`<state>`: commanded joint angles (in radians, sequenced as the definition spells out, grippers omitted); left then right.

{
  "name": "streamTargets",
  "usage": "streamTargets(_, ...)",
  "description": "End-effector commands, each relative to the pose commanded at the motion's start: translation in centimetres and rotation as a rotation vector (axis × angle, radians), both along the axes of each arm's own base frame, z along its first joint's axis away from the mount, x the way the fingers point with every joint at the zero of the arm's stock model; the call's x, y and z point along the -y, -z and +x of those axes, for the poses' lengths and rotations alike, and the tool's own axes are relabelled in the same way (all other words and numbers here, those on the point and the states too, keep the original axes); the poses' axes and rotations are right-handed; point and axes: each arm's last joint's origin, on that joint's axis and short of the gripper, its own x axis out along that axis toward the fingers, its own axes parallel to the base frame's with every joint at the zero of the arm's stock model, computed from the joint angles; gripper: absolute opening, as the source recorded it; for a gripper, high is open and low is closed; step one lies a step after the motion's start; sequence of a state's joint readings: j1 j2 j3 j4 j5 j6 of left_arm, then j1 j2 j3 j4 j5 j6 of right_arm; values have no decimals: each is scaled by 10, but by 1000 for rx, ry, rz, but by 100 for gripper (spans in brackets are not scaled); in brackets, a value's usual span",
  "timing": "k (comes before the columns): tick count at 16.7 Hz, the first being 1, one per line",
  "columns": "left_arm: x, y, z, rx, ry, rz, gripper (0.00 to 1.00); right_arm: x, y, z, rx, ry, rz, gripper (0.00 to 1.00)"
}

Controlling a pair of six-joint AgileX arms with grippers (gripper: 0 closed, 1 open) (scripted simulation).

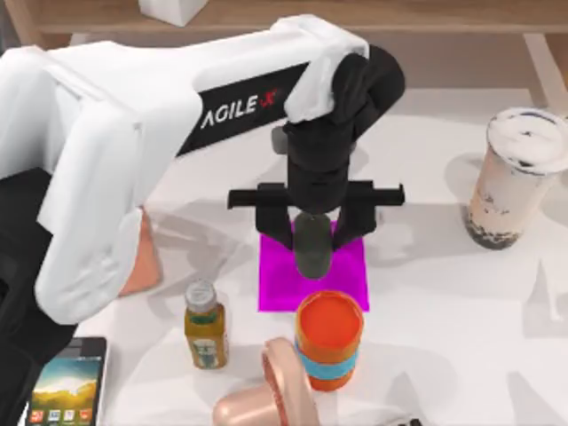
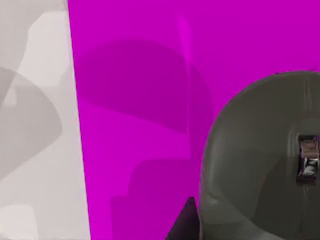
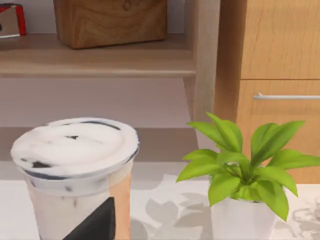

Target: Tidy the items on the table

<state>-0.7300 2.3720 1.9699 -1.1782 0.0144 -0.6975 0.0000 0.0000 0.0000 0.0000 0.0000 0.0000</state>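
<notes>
My left gripper (image 1: pixel 315 229) hangs over the magenta mat (image 1: pixel 277 284) in the middle of the table (image 1: pixel 461 311), shut on the dark grey mouse (image 1: pixel 312 256). In the left wrist view the mouse (image 2: pixel 255 165) looms close above the mat (image 2: pixel 140 100), with one dark fingertip (image 2: pixel 185 220) at its edge. The bubble tea (image 1: pixel 515 177) stands at the far right. It is close in the right wrist view (image 3: pixel 75 170), where a dark fingertip (image 3: pixel 97 225) of my right gripper shows in front of it. The smartphone (image 1: pixel 62 386) lies at the front left corner.
A yellow drink bottle (image 1: pixel 206 327) and an orange cup with a blue band (image 1: pixel 328 340) stand just in front of the mat. A copper-pink object (image 1: pixel 266 399) lies at the front edge. A potted plant (image 3: pixel 240 170) and wooden shelving (image 3: pixel 100 60) are behind the bubble tea.
</notes>
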Motion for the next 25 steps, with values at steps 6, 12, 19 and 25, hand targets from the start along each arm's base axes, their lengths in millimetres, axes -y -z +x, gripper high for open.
streamTargets(6, -1, 0, 1, 2, -2, -2, 0, 0, 0, 0, 0, 0, 0, 100)
streamTargets(12, 0, 10, 0, 0, 0, 0, 0, 0, 0, 0, 0, 0, 0, 100)
streamTargets(19, 0, 10, 0, 0, 0, 0, 53, 0, 0, 0, 0, 0, 0, 100)
streamTargets(25, 0, 10, 0, 0, 0, 0, 98, 0, 0, 0, 0, 0, 0, 100)
